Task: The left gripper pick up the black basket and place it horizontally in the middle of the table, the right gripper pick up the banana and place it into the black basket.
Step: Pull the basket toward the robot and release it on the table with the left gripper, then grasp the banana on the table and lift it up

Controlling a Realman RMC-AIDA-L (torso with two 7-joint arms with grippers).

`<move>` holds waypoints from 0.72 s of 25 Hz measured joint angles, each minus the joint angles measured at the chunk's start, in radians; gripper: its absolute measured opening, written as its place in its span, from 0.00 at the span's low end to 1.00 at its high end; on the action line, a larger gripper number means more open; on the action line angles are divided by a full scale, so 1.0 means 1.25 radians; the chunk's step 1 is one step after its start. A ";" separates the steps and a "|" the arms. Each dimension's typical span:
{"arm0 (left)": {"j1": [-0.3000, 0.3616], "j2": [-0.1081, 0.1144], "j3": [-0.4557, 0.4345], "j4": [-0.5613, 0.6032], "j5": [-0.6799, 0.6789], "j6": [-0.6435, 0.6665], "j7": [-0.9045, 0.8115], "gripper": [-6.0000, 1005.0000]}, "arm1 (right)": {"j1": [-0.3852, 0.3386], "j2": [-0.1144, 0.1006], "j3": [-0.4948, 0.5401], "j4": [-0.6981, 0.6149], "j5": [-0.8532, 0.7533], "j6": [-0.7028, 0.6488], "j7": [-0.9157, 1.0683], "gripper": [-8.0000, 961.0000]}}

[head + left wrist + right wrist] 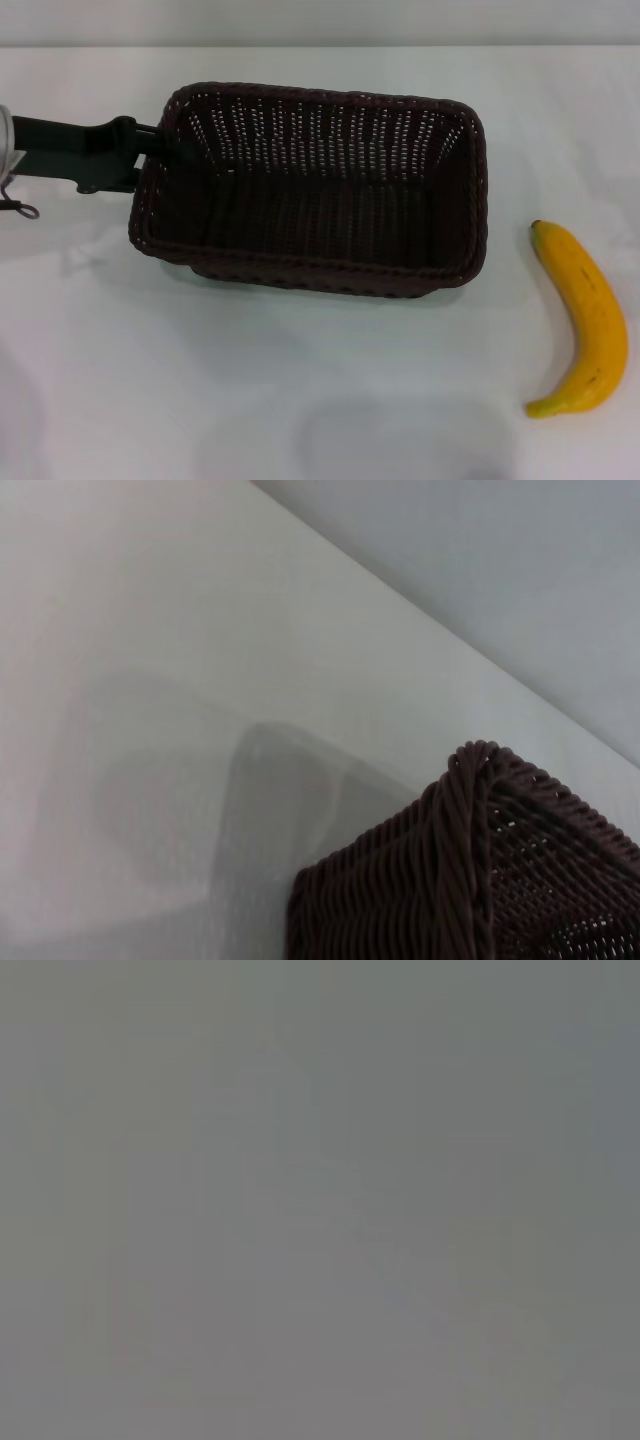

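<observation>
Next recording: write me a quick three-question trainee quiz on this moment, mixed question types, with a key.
1. True or false: the banana lies inside the black basket.
2. Which gripper is at the basket's rim? A) left gripper B) right gripper
3. Fill in: the banana lies on the table to the robot's ____ of the basket.

Key: 1 false, it lies on the table apart from the basket. 2 A, at the basket's left end; the right gripper is out of view. 3 right.
</observation>
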 joint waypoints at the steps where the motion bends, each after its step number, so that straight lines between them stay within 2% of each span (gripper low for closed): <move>1: 0.001 -0.001 -0.001 0.000 0.000 -0.003 0.005 0.51 | 0.000 0.000 0.000 0.000 0.000 0.000 0.000 0.89; 5: 0.024 -0.002 -0.004 0.000 -0.025 -0.013 0.032 0.65 | 0.000 0.000 0.000 0.000 0.000 0.001 0.001 0.89; 8: 0.083 -0.002 -0.005 0.001 -0.127 -0.024 0.097 0.74 | 0.000 0.000 0.001 0.000 0.000 0.002 0.030 0.89; 11: 0.158 -0.001 -0.006 0.000 -0.264 -0.025 0.187 0.74 | 0.000 -0.002 0.006 0.001 -0.001 0.007 0.112 0.89; 14: 0.235 0.000 -0.007 -0.002 -0.409 -0.018 0.285 0.74 | -0.004 -0.018 -0.006 0.010 -0.018 0.008 0.225 0.89; 18: 0.322 -0.005 -0.008 -0.009 -0.538 0.038 0.408 0.74 | -0.028 -0.064 -0.056 0.059 -0.085 -0.007 0.440 0.89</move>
